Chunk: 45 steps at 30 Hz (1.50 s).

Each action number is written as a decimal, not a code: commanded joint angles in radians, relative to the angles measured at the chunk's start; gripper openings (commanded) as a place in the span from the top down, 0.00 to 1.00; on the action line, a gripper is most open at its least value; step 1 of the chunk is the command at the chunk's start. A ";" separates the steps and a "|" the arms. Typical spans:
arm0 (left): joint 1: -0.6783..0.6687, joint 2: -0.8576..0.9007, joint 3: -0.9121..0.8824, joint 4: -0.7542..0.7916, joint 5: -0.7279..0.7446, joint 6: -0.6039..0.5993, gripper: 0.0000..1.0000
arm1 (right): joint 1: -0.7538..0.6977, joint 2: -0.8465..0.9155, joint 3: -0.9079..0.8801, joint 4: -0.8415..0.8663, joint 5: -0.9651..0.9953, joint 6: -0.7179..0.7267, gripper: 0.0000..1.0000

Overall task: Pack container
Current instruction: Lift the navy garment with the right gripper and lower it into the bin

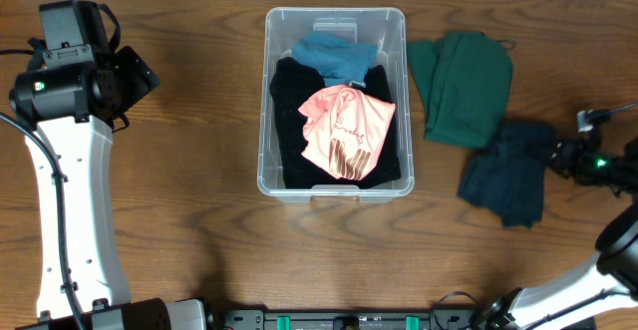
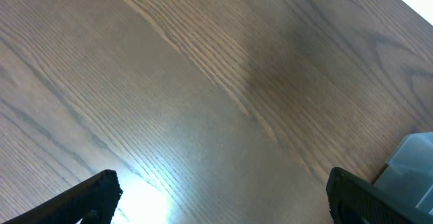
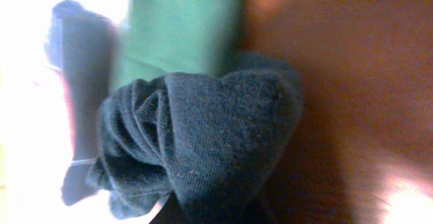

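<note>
Pinching dark cloth (image 1: 508,175) in closed right end effector (image 1: 560,157) for lifting into container (image 1: 267,91), with left end effector (image 2: 223,193) spread wide, empty.

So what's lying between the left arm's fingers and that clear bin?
Nothing: only bare wooden table separates the left fingers from the container. The overhead and left wrist views both show it.

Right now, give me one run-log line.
right gripper: shut on dark garment | left gripper: open, over table | container: clothes inside | green garment: on table
</note>
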 commanded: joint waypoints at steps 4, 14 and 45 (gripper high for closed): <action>0.003 -0.001 0.005 -0.002 -0.009 0.017 0.02 | 0.075 -0.274 0.010 0.031 -0.283 0.145 0.99; 0.003 -0.001 0.005 -0.002 -0.009 0.017 0.02 | 0.475 -0.536 0.010 0.770 -0.292 0.840 0.99; 0.003 0.000 0.005 0.002 -0.008 0.017 0.02 | 1.025 0.069 0.010 1.353 0.392 1.034 0.52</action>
